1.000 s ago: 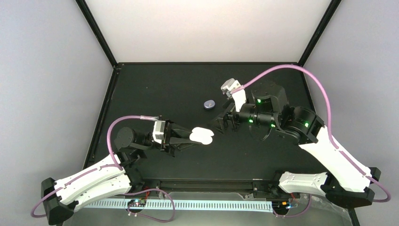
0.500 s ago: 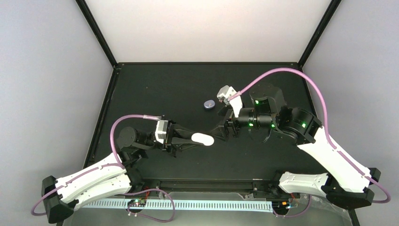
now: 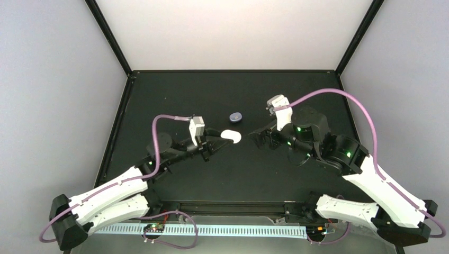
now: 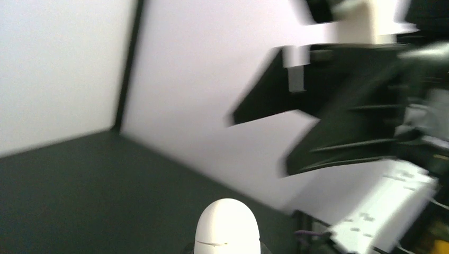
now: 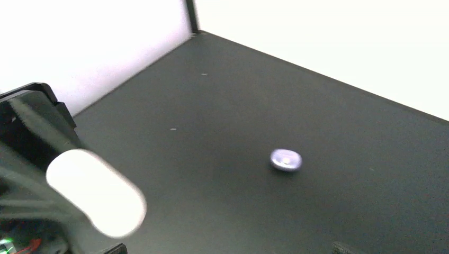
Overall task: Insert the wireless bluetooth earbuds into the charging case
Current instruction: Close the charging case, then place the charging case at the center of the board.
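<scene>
Holding white case (image 3: 231, 136) | lilac pod (image 3: 235, 117) beyond | right fingers (image 4: 339, 151) spread opposite

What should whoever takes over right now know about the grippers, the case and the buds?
Left gripper: shut on the white case, held off the table; the lid looks shut.
Right gripper: open, empty, facing the case.
One small lilac piece lies on the table beyond the case; too small to tell whether it is a bud. No other buds in view.
Done: case picked up.
Left: set the case down.
</scene>
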### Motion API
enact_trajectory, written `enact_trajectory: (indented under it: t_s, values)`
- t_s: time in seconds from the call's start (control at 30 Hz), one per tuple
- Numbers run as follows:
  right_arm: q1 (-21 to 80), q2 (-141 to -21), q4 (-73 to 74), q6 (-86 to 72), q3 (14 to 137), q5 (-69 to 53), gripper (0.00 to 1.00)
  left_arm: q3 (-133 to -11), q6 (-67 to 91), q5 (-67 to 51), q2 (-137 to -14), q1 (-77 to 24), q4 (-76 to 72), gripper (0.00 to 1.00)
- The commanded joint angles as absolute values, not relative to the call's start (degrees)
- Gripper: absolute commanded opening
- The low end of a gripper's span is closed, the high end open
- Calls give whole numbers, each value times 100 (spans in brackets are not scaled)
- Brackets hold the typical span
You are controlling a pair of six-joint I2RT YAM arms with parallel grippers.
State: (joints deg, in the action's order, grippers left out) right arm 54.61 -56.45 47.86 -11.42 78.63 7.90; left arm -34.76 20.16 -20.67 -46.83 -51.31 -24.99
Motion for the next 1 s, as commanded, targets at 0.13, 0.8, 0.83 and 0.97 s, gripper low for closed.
enact_trajectory:
  t_s: [0.13,0.8,0.83,0.97]
  values:
    - [5485,-5075,4060,-1867,6233,2185,100,-2800,3544,-1200,-5939,-3655,-1594,2]
    - [5440,-4438,3695,-2295,5225,1918,100,-4120,3796,-1502,-9640,-2891,-1136,45]
    - [5440,-4416,3708,-2282,5250,1928,100,-4110,3789,-1446,-9657,-2892,-1102,51]
    - [5438,-4352,3753,-2242,5338,1978,100,-4032,3753,-1161,-9578,-2892,-916,73]
